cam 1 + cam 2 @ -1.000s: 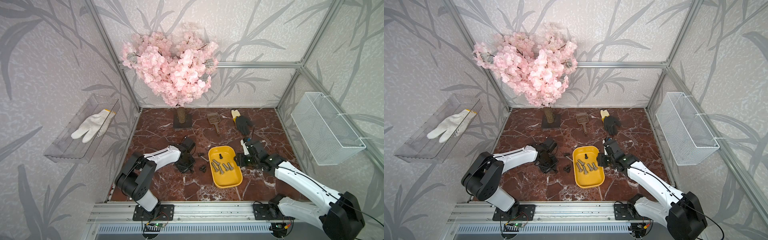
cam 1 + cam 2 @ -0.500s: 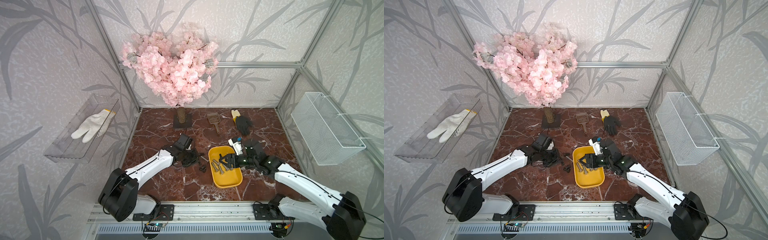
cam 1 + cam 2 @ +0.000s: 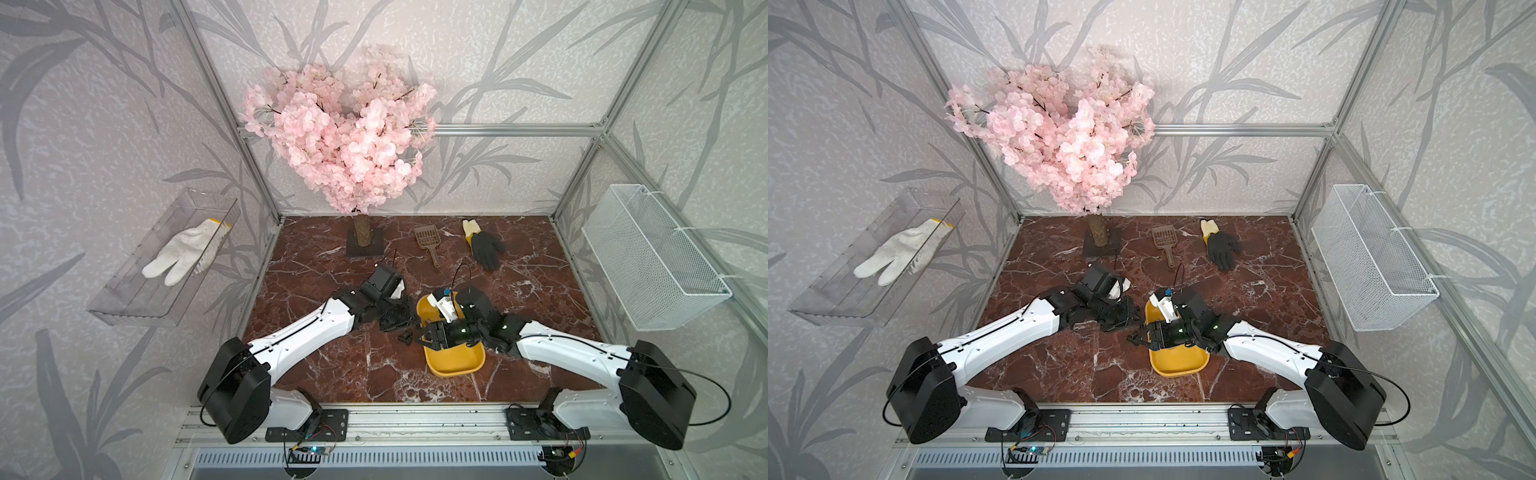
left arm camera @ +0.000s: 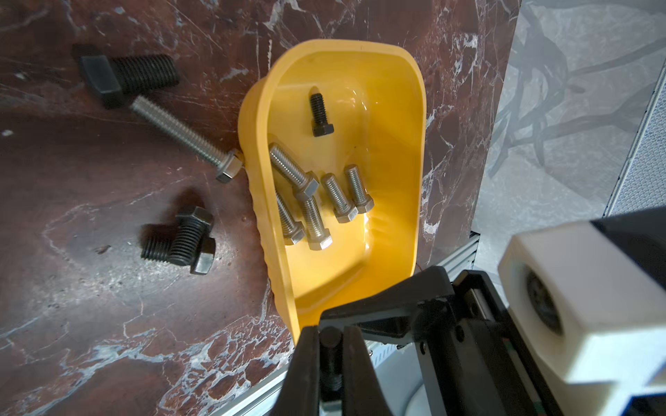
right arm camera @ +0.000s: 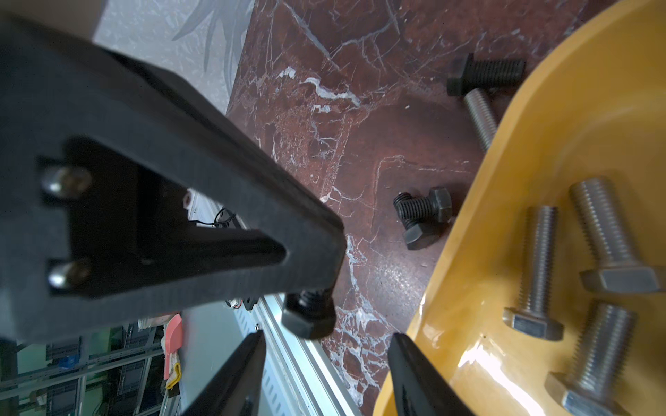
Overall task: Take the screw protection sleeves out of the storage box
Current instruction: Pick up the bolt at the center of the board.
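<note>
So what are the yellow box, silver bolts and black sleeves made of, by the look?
Storage box: glossy yellow plastic, going by its glare. Silver bolts: bare metal, probably steel, bright threads. Screw protection sleeves: matte black, plastic or blackened metal; unclear.

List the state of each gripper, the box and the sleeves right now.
left gripper, shut on the held sleeve
right gripper, open, empty
storage box, upright on the table
boxed sleeve, lying loose inside
loose sleeves, three out on the table
silver bolts, five in the box, one outside beside it
</note>
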`<action>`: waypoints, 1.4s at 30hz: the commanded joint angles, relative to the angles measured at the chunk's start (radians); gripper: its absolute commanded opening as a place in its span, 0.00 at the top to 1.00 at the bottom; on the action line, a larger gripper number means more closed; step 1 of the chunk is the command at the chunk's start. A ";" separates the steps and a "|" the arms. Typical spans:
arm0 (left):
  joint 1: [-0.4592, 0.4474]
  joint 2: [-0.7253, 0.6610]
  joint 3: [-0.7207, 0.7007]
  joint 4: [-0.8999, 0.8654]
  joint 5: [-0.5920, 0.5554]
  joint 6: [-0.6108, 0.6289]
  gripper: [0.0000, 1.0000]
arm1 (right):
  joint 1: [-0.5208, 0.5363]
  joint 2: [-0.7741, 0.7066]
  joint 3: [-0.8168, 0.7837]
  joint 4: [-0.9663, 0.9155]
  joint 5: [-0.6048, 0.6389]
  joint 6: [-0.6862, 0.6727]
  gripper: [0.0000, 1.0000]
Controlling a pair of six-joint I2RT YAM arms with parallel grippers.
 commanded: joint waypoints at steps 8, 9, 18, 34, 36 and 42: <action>-0.023 0.003 0.007 0.014 0.008 -0.009 1.00 | -0.001 0.035 0.055 0.012 0.092 -0.008 0.44; -0.023 0.002 0.003 0.012 0.007 -0.011 1.00 | 0.000 0.038 0.057 0.018 0.093 -0.006 0.44; -0.029 0.004 -0.026 0.049 0.031 -0.036 1.00 | -0.016 0.062 0.072 0.037 0.101 0.003 0.57; -0.033 -0.013 -0.075 0.158 0.092 -0.061 0.82 | -0.026 0.030 0.081 -0.017 0.128 -0.029 1.00; -0.027 -0.010 -0.070 0.146 0.081 -0.060 0.70 | -0.027 0.017 0.079 -0.045 0.145 -0.041 1.00; 0.027 -0.021 -0.045 0.054 -0.002 -0.047 0.51 | -0.037 -0.034 0.066 -0.201 0.266 -0.077 1.00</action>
